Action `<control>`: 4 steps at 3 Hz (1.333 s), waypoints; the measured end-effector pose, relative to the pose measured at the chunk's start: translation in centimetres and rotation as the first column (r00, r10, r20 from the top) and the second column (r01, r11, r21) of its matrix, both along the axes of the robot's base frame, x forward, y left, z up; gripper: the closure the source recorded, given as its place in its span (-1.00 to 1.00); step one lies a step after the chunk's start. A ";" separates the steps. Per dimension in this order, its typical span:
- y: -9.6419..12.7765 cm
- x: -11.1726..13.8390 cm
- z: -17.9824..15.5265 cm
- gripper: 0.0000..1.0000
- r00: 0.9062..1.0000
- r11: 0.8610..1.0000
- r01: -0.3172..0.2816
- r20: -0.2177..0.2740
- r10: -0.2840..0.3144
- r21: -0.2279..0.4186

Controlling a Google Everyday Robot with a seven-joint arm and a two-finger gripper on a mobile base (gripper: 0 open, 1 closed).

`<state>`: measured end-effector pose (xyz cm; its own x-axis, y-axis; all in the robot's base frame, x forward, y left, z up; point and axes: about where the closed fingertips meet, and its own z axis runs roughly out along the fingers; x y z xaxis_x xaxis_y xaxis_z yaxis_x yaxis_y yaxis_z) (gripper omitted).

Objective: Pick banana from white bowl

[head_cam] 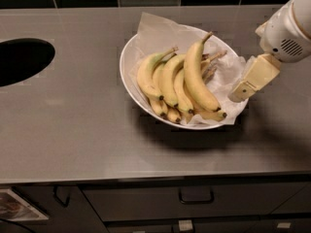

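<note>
The white bowl (127, 67), lined with crumpled white paper, sits in the middle of the grey counter and holds several bananas. The banana (196, 76) is the longest and thickest, evenly yellow, lying on top at the right of the bunch with its stem pointing up and back. A banana with a greenish patch (146, 71) lies at the left. My gripper (241, 92) comes in from the upper right and hangs over the bowl's right rim, just right of the banana's lower end and apart from it.
A dark oval hole (22, 59) is cut into the counter at the left. Dark tiles run along the back wall. Drawers with handles (196, 197) sit below the counter's front edge.
</note>
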<state>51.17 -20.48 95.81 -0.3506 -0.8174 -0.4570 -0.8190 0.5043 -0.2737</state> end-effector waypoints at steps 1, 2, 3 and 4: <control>0.3 1.0 0.9 -1.00 0.999 1.000 0.006 0.050 -0.007 0.011; 1.0 0.9 0.9 -1.00 0.999 1.000 -0.003 0.050 0.003 0.002; 3.3 0.4 0.7 -1.00 0.998 0.999 -0.037 0.049 0.038 -0.008; 5.8 0.0 0.1 -1.00 0.997 0.998 -0.064 0.040 0.063 0.002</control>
<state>51.14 -14.68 95.95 -0.2793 -0.8360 -0.4724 -0.8378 0.4525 -0.3055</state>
